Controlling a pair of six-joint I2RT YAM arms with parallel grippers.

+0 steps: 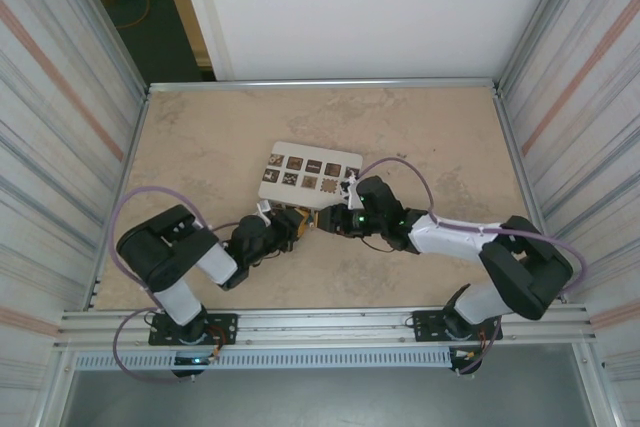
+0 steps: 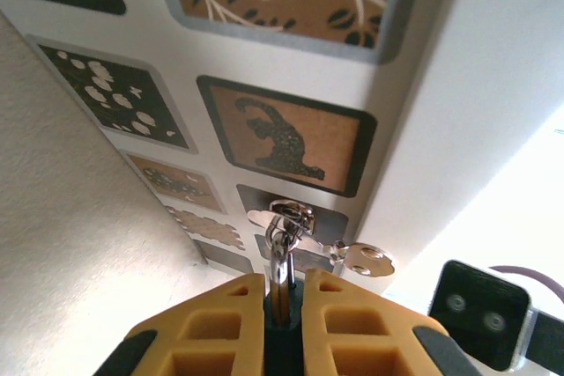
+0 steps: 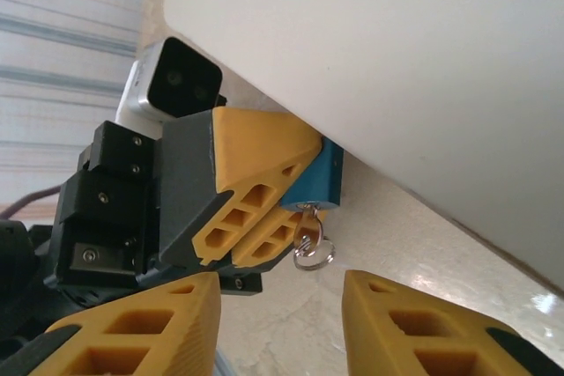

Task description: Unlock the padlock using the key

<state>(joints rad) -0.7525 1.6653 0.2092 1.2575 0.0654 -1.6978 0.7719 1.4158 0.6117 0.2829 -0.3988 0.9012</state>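
Blue padlock [image 3: 319,178] sits pinched in the left gripper [image 2: 284,286], just beside the white box [image 3: 397,59], with a key ring [image 3: 310,251] hanging beneath it. Right gripper [image 3: 282,323] stands spread and empty below the ring.

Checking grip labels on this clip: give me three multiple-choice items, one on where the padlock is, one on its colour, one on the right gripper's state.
1. Where is the padlock?
A. Clamped in the left gripper
B. On top of the white box
C. Lying loose on the table

2. What colour is its body?
A. Red
B. Blue
C. Green

3. How is the right gripper?
A. Shut on the key
B. Open, holding nothing
C. Shut on the padlock

Answers: 1 A, the right wrist view shows the left gripper closed around it; 2 B, its block shows blue there; 3 B, its jaws stand apart with nothing between.
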